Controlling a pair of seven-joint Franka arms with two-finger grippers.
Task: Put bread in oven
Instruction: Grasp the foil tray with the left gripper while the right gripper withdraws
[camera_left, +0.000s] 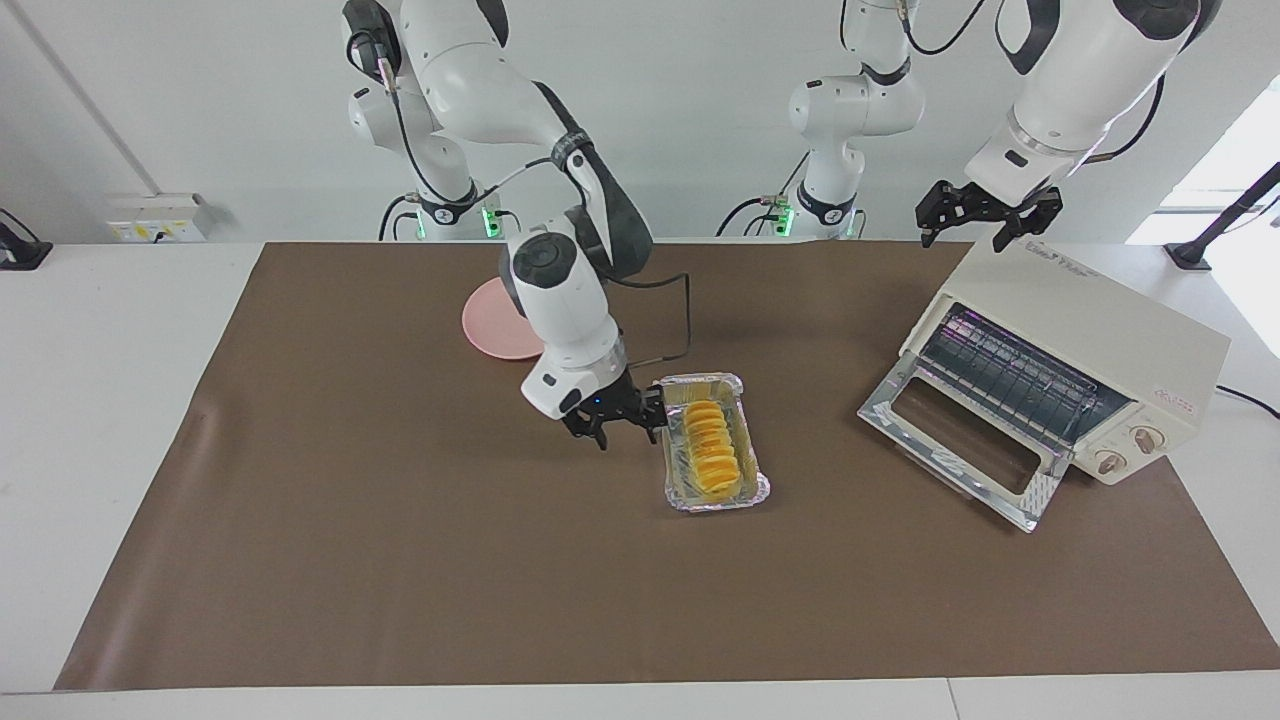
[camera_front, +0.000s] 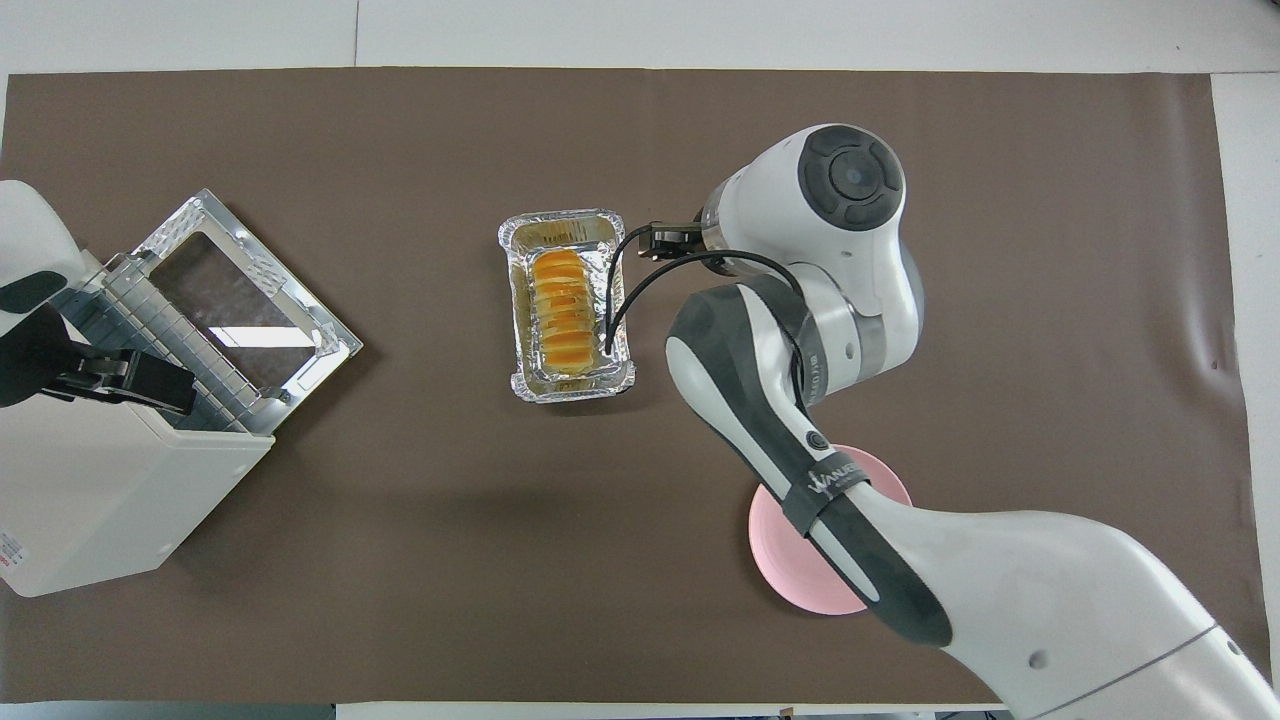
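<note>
Bread (camera_left: 712, 452), a ridged golden-yellow loaf, lying lengthwise in the crinkled foil tray (camera_left: 676, 494) near the middle of the brown mat (camera_left: 400, 560), gripped by nothing. Tray well apart from the oven (camera_left: 1100, 325), standing toward the left arm's end of the table. Oven cream-white, glass door (camera_left: 950, 440) dropped fully open onto the mat, wire rack (camera_left: 1020, 375) in view inside, two round knobs on its front panel. Right gripper (camera_left: 622, 432) low over the mat just beside the tray, on the side toward the right arm's end; claw spread wide and empty, one finger close to the tray's rim, contact impossible to judge. Seen from overhead, that gripper partly hidden beneath its own wrist, a black cable looping across the tray's edge. Left gripper (camera_left: 965, 232) hanging above the top rear edge of the oven, claw wide, holding nothing, arm waiting. Round pink plate (camera_left: 490, 325) on the mat nearer to the robots than the tray, partly covered by the right arm.
</note>
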